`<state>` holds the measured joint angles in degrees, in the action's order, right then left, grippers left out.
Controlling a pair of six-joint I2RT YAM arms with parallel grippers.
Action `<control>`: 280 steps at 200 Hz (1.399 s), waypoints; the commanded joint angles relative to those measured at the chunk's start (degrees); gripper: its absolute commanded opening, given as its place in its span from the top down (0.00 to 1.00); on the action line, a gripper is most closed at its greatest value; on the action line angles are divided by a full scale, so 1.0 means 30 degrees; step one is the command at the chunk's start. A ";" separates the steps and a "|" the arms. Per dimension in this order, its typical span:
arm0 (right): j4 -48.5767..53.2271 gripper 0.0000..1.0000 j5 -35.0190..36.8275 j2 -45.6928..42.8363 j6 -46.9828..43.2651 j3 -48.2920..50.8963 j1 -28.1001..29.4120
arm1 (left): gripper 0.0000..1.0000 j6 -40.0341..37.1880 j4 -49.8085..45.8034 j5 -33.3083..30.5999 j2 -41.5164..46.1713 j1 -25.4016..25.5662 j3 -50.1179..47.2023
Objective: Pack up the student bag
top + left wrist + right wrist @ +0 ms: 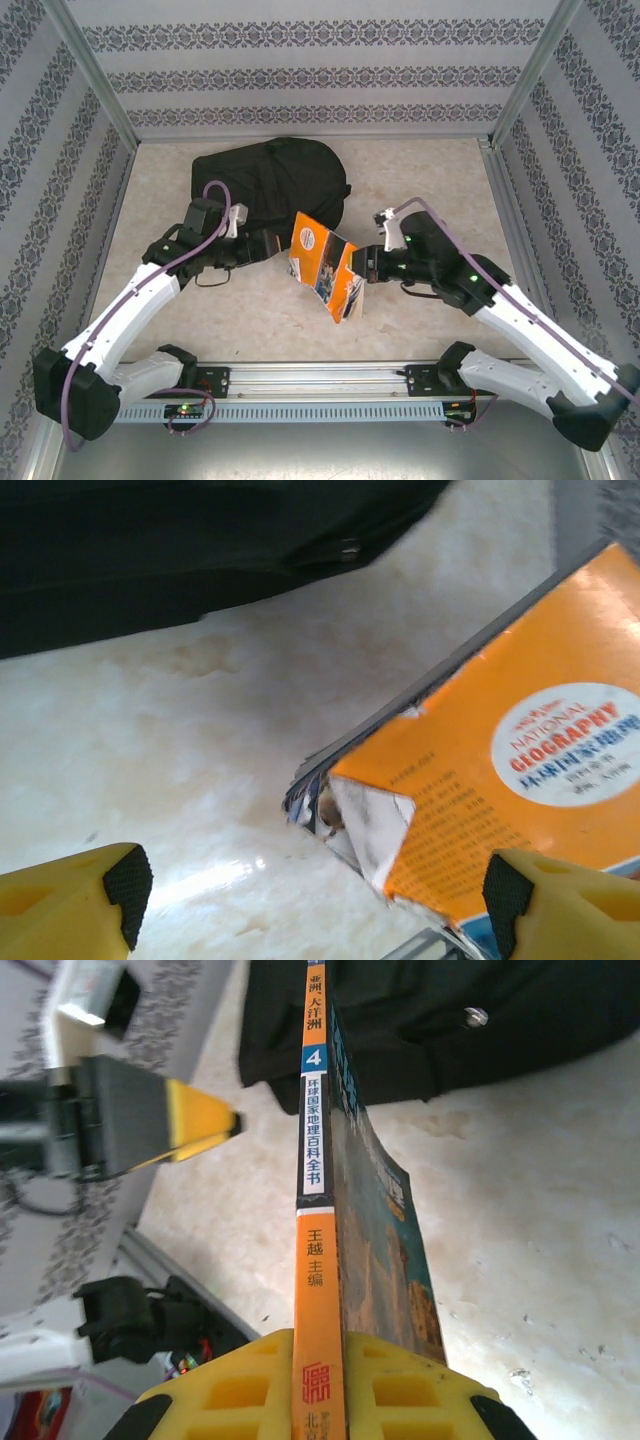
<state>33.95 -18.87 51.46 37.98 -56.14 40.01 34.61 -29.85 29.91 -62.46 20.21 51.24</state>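
Student bag (pixel 275 180): lies on the table (pixel 430 180) at 11 o'clock from centre, just beyond the book (pixel 322 262). Book is held on edge at centre. Right gripper (pixel 318 1380), at the book's 3 o'clock, is clamped on its orange spine. Spine reads "4", "环球国家地理百科全书", "王越 主编". Cover has a white oval reading "NATIONAL GEOGRAPHY". Left gripper (pixel 315 895), at the book's 9 o'clock, has its jaws spread wide and holds nothing.
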 commanded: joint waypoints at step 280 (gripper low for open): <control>-0.5683 1.00 -1.5406 -0.1555 -0.0237 -0.0677 -0.6875 | 0.31 -1.2596 0.4957 1.5941 -0.3554 -0.0573 0.5532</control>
<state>20.05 -63.68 47.37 38.61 -57.45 19.27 -3.07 -16.69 69.36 -70.11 18.63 66.24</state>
